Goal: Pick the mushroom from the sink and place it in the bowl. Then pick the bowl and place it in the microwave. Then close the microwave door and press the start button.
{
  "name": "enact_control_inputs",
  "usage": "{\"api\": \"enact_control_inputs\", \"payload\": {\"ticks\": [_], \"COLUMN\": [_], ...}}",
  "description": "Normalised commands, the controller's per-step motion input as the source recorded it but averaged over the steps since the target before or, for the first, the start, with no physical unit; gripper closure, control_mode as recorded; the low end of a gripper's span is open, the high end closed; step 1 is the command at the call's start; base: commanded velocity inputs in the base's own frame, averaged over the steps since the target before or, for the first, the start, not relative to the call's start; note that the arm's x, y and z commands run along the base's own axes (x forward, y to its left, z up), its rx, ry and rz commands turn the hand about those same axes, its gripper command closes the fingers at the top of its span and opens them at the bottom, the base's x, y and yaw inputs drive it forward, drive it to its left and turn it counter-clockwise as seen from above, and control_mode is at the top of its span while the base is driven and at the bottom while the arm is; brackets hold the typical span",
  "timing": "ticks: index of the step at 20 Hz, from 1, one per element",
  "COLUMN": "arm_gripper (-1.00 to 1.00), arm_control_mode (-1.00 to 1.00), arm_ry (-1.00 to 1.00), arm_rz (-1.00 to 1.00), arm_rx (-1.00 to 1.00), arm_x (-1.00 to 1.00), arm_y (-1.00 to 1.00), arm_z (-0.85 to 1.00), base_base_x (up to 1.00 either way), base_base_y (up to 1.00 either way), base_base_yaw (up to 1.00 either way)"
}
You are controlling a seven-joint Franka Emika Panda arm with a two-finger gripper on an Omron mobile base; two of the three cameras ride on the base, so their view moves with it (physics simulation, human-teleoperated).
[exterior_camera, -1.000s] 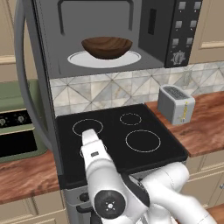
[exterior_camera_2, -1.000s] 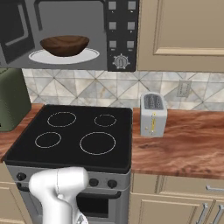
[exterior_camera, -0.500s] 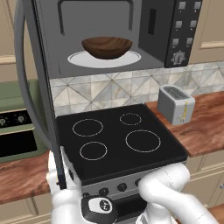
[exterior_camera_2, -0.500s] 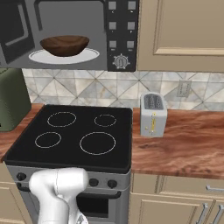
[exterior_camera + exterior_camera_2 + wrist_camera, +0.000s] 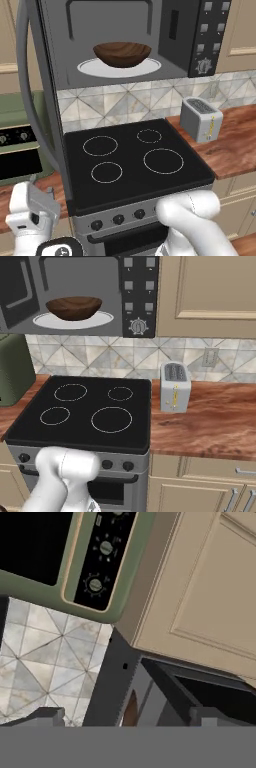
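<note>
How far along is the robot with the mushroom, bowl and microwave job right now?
Done: the bowl sits on the turntable plate inside the microwave; whether the mushroom is in it can't be seen. In hand: the open, empty gripper is low, beside the open microwave door. Left: closing the door and pressing start.

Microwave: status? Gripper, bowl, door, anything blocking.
Gripper open, empty, low beside the stove. Bowl on the turntable plate inside the microwave. Microwave door open, not yet closed. Nothing blocking its swing.
</note>
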Motion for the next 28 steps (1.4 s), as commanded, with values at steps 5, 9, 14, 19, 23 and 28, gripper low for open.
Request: {"api": "enact_control_inputs", "payload": {"ticks": [5,9,14,19,23,28], "arm_gripper": [-1.0,-1.0,-1.0,-1.0,-1.0,-1.0], "arm_control_mode": [-1.0,-1.0,-1.0,-1.0,-1.0,-1.0], "arm_ry": [-0.11,-0.07,0.0,0.0,0.0,0.0], "arm_rz": [-0.28,-0.28,-0.18,-0.09,-0.08,-0.09], "arm_rx": [0.0,0.0,0.12,0.2,0.22,0.22], "arm_x": [0.0,0.0,0.05,0.17,0.14,0.09], "arm_y": [0.51,0.11,-0.43,-0.93,-1.0,-1.0], "arm_z": [0.47,0.77,0.83,0.4,0.23,0.23], "base_base_x": [0.0,0.0,0.0,0.0,0.0,0.0], "base_base_y": [0.0,0.0,0.0,0.0,0.0,0.0], "base_base_yaw": [0.0,0.0,0.0,0.0,0.0,0.0]}}
